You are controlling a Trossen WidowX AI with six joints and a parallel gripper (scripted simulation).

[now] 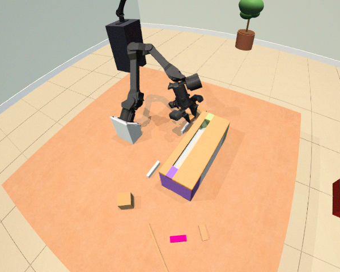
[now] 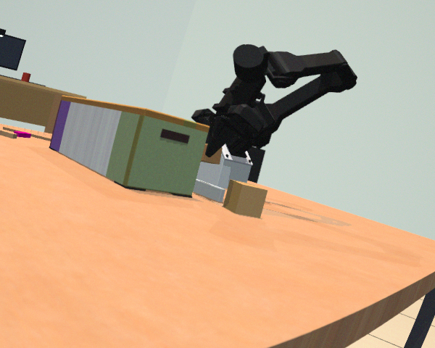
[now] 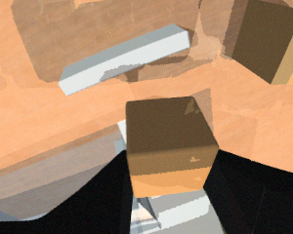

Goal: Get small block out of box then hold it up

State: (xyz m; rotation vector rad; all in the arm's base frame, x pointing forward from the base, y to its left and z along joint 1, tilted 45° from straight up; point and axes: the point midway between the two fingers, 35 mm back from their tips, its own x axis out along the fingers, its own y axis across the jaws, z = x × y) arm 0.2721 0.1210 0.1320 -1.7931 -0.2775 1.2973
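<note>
My gripper (image 1: 192,118) (image 3: 161,154) is shut on a small tan wooden block (image 2: 213,156) (image 3: 168,128), one finger on each side of it. The block is off the table, near the box's green end on its long side by the arm. In the top view the fingers and arm hide the block. The long box (image 1: 212,140) (image 2: 169,161) stands upright on the table, with a slot along its wooden top, a purple end and a green end. How far the block is from the box wall is hard to tell.
A pale bar (image 1: 185,128) (image 2: 209,190) (image 3: 124,59) lies beside the box near the gripper. A larger wooden cube (image 2: 246,199) (image 3: 265,41) stands near the green end. Another pale bar (image 1: 153,169), a cube (image 1: 124,200), a magenta tile (image 1: 178,238) and thin wooden strips lie farther off.
</note>
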